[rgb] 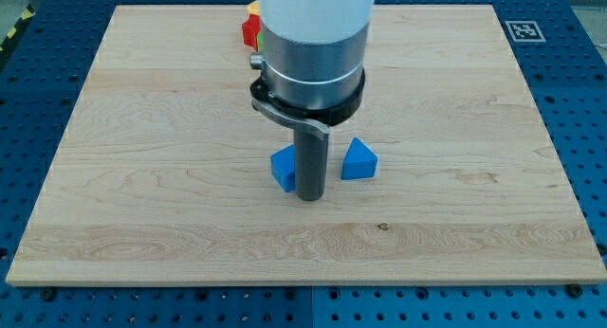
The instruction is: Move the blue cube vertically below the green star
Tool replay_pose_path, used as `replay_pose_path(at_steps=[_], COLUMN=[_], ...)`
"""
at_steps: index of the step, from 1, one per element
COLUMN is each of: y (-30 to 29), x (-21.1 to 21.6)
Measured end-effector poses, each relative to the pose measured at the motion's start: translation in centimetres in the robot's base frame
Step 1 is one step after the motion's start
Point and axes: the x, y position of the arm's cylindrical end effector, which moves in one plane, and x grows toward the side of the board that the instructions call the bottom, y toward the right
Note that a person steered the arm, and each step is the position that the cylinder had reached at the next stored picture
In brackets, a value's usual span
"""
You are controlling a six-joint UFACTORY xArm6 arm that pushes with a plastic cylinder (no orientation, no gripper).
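My tip touches the blue cube's right side, parting it from the blue triangle; the green star is probably hidden behind my arm. The tool holds nothing.

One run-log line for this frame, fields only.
tip: touching blue cube, on its right | blue triangle: apart, right of tip | green star: hidden behind arm | red block, yellow block: top, partly hidden
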Motion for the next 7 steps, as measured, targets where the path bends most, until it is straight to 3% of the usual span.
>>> replay_pose_path(at_steps=[4, 7], y=[-3.6, -5.3], x=[-0.3, -3.1])
